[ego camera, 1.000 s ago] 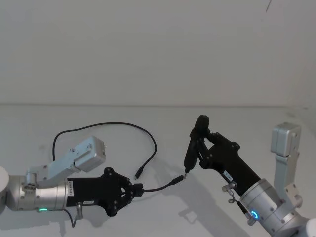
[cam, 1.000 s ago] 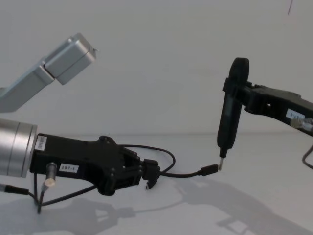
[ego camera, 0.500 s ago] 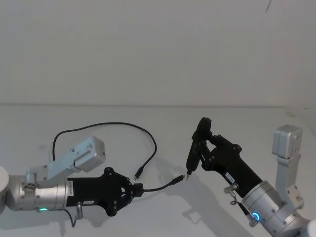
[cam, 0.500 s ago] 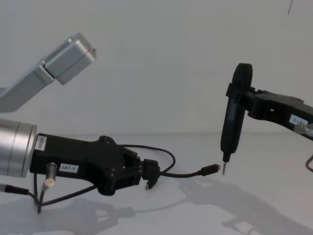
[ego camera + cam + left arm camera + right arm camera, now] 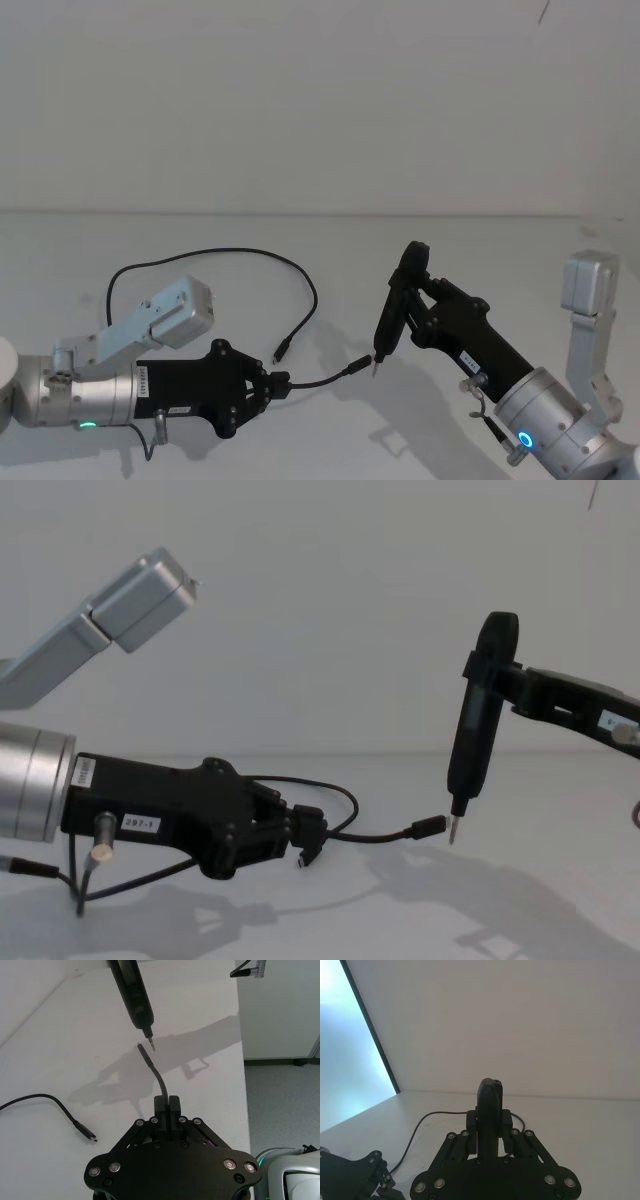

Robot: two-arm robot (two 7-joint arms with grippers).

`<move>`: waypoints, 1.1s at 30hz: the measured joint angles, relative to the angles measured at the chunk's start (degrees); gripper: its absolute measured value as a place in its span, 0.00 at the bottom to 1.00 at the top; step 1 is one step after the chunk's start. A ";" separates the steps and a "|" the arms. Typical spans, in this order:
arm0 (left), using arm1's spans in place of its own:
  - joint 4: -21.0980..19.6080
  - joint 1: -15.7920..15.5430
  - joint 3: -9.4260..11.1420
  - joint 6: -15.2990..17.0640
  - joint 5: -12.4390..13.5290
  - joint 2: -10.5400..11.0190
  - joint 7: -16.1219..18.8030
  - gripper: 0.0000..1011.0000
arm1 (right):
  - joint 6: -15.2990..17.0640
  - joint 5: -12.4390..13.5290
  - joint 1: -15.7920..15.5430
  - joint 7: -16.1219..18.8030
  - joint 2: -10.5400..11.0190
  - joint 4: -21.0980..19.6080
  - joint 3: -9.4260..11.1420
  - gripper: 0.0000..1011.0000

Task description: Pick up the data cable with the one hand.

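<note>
The data cable (image 5: 250,251) is a thin black cord that loops across the white table. My left gripper (image 5: 278,383) is shut on it close to one end. That end's plug (image 5: 358,367) sticks out toward the right, held off the table. The other plug (image 5: 281,352) lies loose on the table beside the left gripper. The left wrist view has the cable (image 5: 159,1077) rising from the shut left gripper (image 5: 167,1102). My right gripper (image 5: 408,305) is shut on a black pen-shaped tool (image 5: 388,325), whose metal tip (image 5: 452,832) hangs just beside the held plug (image 5: 430,827).
The white table (image 5: 480,250) runs back to a plain wall. Its edge (image 5: 241,1035) drops to the floor in the left wrist view. A silver link of the left arm (image 5: 165,315) stands over the cable's loop, and the right arm's link (image 5: 590,300) is at far right.
The right gripper with the pen-shaped tool has shifted slightly right and down, its tip staying beside the held plug. The left gripper and the cable have not moved.
</note>
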 joint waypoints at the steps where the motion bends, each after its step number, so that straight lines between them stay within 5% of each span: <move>1: 0.00 0.00 0.00 0.00 0.00 0.00 0.00 0.04 | 0.28 0.41 -0.02 0.02 0.02 -0.08 0.06 0.28; 33: 0.00 0.00 0.00 0.00 0.00 0.00 0.00 0.04 | -3.18 2.55 3.64 -0.70 -2.49 5.18 -0.88 0.28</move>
